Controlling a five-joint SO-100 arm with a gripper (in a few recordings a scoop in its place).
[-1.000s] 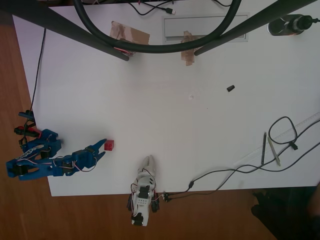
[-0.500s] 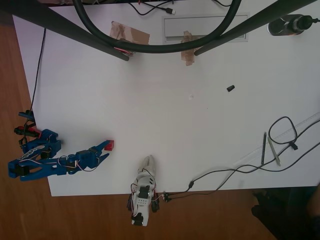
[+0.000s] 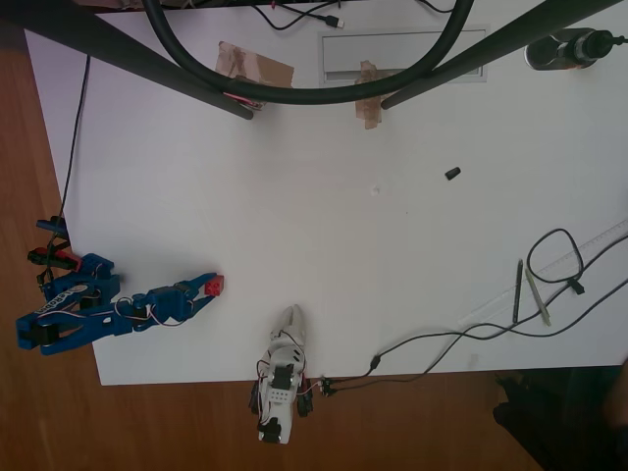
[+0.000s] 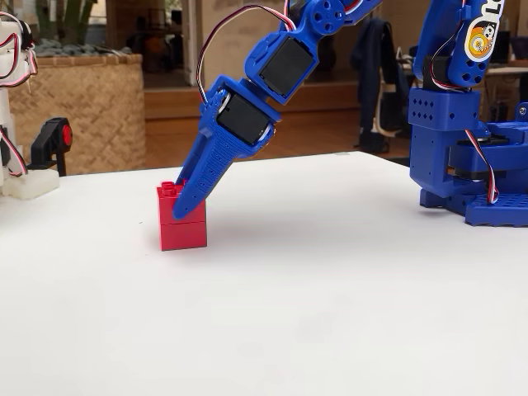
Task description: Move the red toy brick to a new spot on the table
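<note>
Now at the red toy brick (image 4: 182, 218), resting on the table (image 3: 324, 235) near its 7 o'clock corner in the overhead view. Blue gripper (image 3: 210, 287) reaching in from 9 o'clock, fingers (image 4: 202, 177) tilted down across the brick's upper edge, narrowly parted around it; firm clamp impossible to confirm. Best to settle lower, centre the brick between the jaws, squeeze square on flat sides, then lift straight up before carrying toward bare tabletop at 3 o'clock.

Gripper (image 3: 206, 286) lowered and edged slightly right over the last second; fingers now flank red toy brick (image 3: 213, 286), earlier just left of it.
</note>
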